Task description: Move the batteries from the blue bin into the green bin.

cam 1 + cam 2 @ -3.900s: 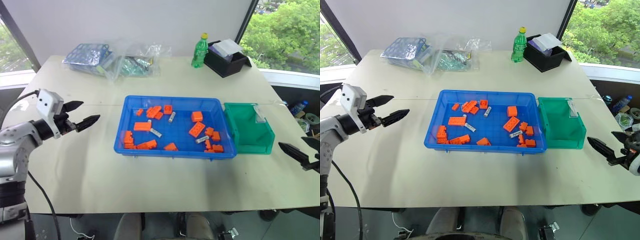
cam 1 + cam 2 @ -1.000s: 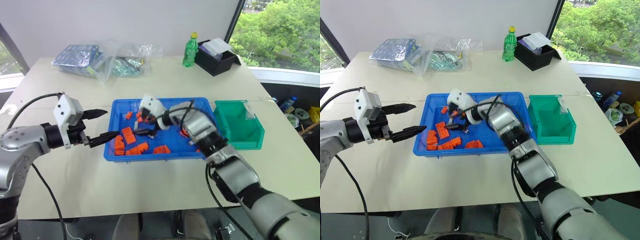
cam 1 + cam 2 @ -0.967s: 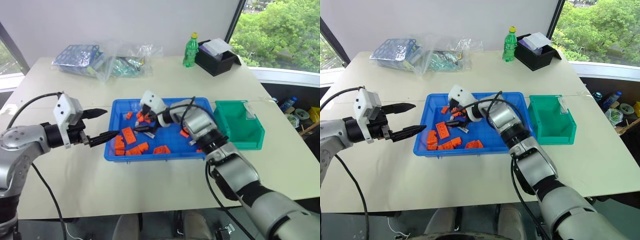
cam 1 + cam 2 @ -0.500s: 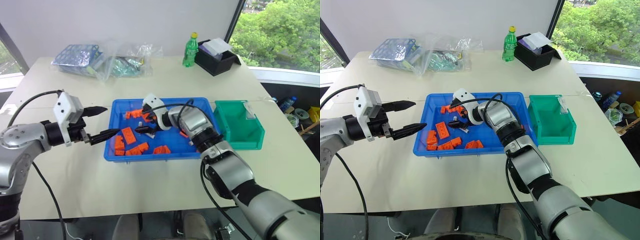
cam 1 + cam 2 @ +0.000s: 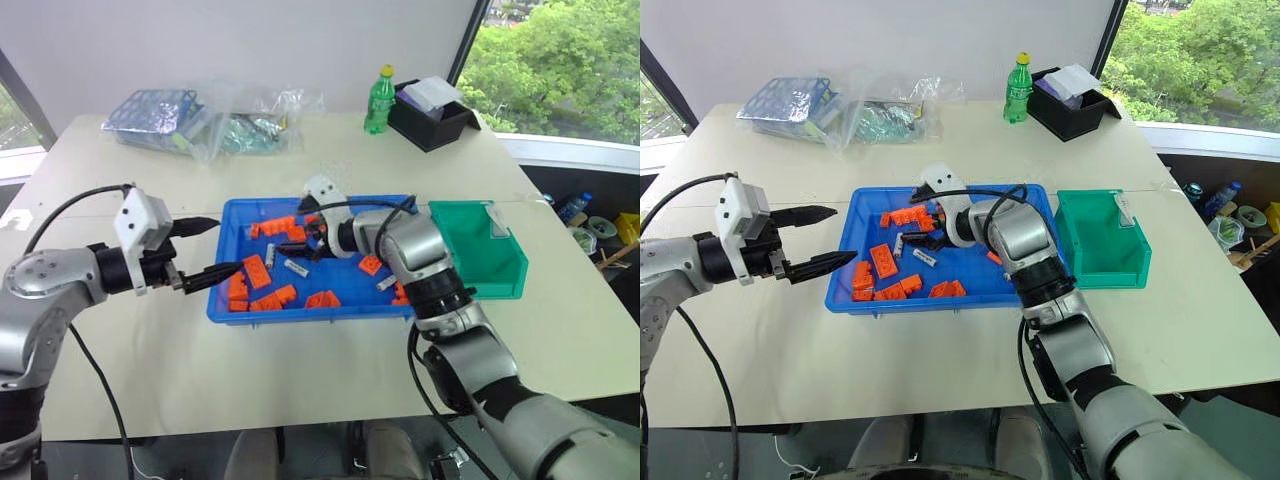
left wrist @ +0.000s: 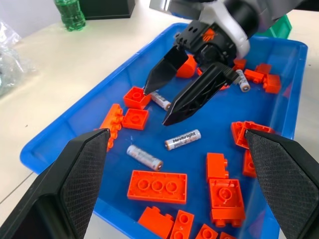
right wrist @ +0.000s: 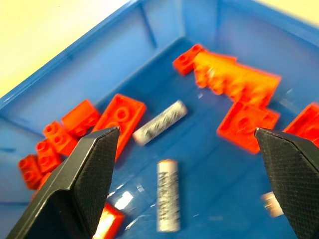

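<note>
Two batteries (image 6: 182, 140) amid bricks (image 6: 157, 186)

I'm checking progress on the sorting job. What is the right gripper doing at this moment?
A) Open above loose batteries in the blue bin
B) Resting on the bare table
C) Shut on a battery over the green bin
A: the right gripper has its fingers spread, holding nothing, above batteries lying in the blue bin.
</note>
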Action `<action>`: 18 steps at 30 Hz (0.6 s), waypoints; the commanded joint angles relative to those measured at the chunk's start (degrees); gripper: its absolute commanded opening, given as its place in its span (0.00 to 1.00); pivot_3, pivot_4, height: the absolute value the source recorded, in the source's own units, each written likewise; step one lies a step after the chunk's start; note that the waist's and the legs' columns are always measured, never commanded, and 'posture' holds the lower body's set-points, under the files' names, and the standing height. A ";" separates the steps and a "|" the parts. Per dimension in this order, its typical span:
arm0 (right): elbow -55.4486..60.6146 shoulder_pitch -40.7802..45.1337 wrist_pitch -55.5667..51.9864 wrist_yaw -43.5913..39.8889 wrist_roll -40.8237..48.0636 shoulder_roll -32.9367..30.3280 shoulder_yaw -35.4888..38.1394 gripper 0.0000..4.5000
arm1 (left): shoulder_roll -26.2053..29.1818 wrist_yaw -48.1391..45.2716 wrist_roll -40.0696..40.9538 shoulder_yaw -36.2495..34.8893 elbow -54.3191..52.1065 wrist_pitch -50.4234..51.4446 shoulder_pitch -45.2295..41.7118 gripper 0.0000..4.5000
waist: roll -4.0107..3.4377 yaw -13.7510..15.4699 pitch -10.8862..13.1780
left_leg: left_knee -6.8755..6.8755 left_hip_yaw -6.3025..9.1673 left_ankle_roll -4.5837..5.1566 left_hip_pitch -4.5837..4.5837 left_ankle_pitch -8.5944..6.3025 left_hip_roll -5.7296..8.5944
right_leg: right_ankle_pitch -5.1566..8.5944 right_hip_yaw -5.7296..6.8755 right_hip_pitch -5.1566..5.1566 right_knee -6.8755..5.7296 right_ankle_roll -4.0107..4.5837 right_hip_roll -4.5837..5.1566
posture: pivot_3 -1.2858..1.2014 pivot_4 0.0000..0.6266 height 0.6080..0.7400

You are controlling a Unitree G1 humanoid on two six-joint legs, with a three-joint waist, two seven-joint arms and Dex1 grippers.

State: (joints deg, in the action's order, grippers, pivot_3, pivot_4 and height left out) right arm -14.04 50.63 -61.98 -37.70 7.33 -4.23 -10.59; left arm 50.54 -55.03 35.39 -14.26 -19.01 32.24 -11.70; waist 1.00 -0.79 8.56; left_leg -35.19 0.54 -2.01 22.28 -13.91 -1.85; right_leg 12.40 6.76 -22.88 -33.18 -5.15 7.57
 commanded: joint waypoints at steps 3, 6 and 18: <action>0.08 -1.67 -2.20 4.67 2.69 4.24 2.21 0.99 | 1.65 -1.92 -0.33 -0.67 -0.14 -1.02 -0.51 1.00 | 0.00 0.00 0.00 | -0.02 0.00 0.00 0.02 0.00 0.00 | 0.01 0.00 -0.12 0.01 0.01 0.00 | 0.52 0.24 0.87; -5.44 -0.07 1.65 6.91 2.62 6.51 2.97 0.99 | 2.92 -2.95 -0.52 -1.48 0.41 -1.05 -0.51 1.00 | 0.00 -0.01 0.00 | -0.01 -0.01 0.00 0.02 0.00 0.00 | 0.01 0.00 -0.18 -0.02 0.01 0.00 | 0.52 0.24 0.87; -26.19 7.88 14.48 10.72 2.18 9.38 5.96 0.99 | 3.41 -1.82 -0.42 -3.33 -0.67 -0.71 1.03 1.00 | 0.00 -0.21 0.00 | 0.01 -0.01 0.00 0.03 0.00 0.00 | 0.00 -0.03 -0.20 0.00 0.01 0.00 | 0.52 0.24 0.87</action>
State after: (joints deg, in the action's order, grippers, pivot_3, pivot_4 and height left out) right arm -38.66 57.31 -49.13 -27.26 9.71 4.50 -5.02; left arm 53.28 -57.21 34.90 -15.07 -18.18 32.14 -10.71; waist 1.00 -1.00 8.56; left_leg -35.18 0.53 -2.01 22.31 -13.91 -1.85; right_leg 12.40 6.73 -23.08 -33.18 -5.14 7.56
